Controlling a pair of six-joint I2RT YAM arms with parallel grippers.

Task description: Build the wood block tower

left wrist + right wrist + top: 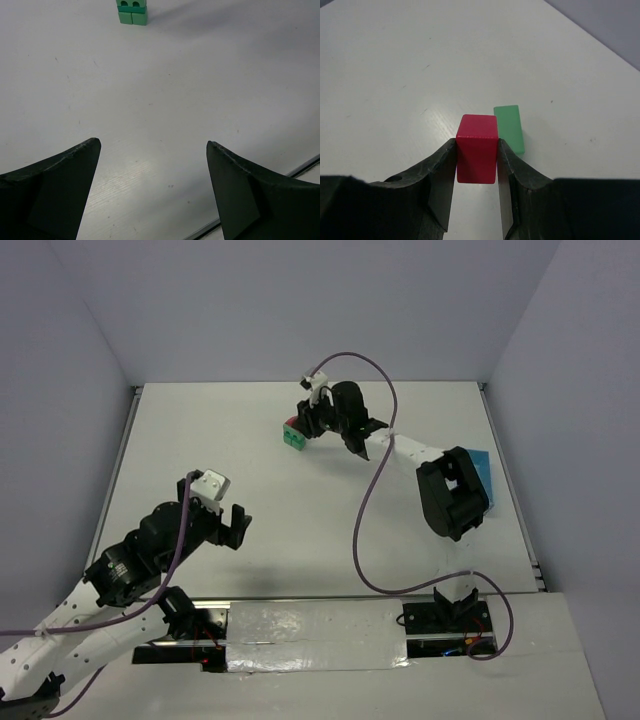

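1. The red block sits clamped between the two fingers of the right gripper, just left of centre in the right wrist view.
2. The green blocks lie just beside the red block, to its upper right. Whether the two touch cannot be told.
3. In the top view the red block and the green blocks are left of centre in the upper half of the frame, at the tip of the right gripper.
4. In the left wrist view the green blocks stand stacked at the top edge, two cubes side by side at the bottom.
5. The left gripper hangs at lower left with its fingers spread wide and nothing between them, well apart from the blocks.
6. The white table bears everything.
7. A light blue tray shows at the right, partly behind the right arm.
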